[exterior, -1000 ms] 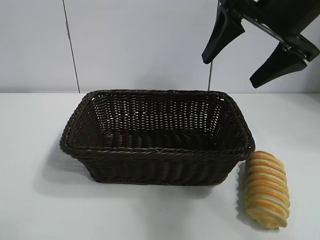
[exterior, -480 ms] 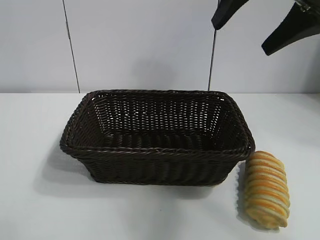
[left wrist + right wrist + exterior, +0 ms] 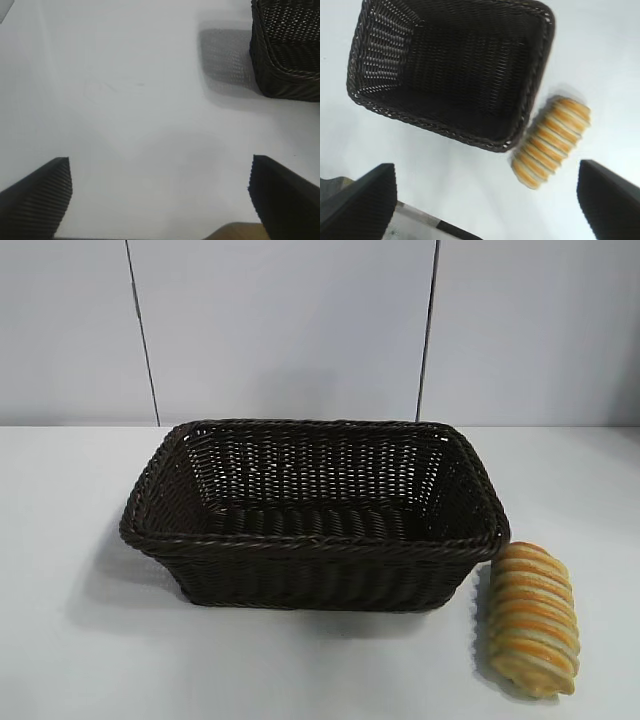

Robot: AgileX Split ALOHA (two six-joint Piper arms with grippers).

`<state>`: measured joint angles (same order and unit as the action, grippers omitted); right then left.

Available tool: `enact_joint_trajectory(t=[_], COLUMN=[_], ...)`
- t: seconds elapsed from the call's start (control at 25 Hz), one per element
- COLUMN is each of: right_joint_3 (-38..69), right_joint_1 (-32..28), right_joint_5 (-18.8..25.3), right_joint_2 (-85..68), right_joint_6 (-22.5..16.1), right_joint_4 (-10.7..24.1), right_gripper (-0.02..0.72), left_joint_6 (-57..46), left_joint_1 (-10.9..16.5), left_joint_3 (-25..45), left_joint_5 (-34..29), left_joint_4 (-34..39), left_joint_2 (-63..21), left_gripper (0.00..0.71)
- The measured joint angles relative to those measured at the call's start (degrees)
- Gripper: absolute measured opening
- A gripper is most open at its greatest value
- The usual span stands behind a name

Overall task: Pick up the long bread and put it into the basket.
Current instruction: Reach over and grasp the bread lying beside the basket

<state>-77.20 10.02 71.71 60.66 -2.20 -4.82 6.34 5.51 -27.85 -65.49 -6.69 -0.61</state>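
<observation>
My right pincer hangs released high above the bench, fingers spread wide, looking down on the basket and the bread. The bread lies on the bench just beside the basket's right end, near its front corner, apart from the wicker or barely so, with nothing on top of it or between it and my fingers. My left pincer is likewise released, high over bare bench off the basket's left end, where only a basket corner and its shadow show.
</observation>
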Motion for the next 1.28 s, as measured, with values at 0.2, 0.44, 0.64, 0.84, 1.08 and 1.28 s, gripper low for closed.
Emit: enact_joint_trajectory(t=[0.2,0.44,0.64,0.84,1.08,1.28], right_joint_3=[5.4,17.3,25.9,34.8,43.6,48.5], right_joint_1=[0.0,0.0,0.0,0.0,0.0,0.0], right_joint_5=[0.4,0.5,-0.4,-7.3,-22.0,-30.1], right_joint_2=[-7.3,-12.0,-14.2,-14.6,-14.6,-14.5], right_joint_6=[-2.7,-5.1,-7.9,-10.9,-15.7,-17.6], right_joint_4=[3.0,4.4,4.8,5.9,5.9,5.9], right_gripper=[0.696,0.696,0.696,0.696,0.696,0.662], left_joint_6=[0.0,0.0,0.0,0.0,0.0,0.0], left_joint_1=[0.0,-0.5,-2.4,-3.3,-3.3,-3.3], left_joint_3=[0.1,0.1,0.1,0.1,0.1,0.1], left_joint_5=[0.3,0.7,0.7,0.7,0.7,0.7], left_joint_4=[0.0,0.0,0.0,0.0,0.0,-0.1], left_joint_2=[0.0,0.0,0.0,0.0,0.0,0.0], left_gripper=[0.694,0.694,0.694,0.694,0.694,0.694])
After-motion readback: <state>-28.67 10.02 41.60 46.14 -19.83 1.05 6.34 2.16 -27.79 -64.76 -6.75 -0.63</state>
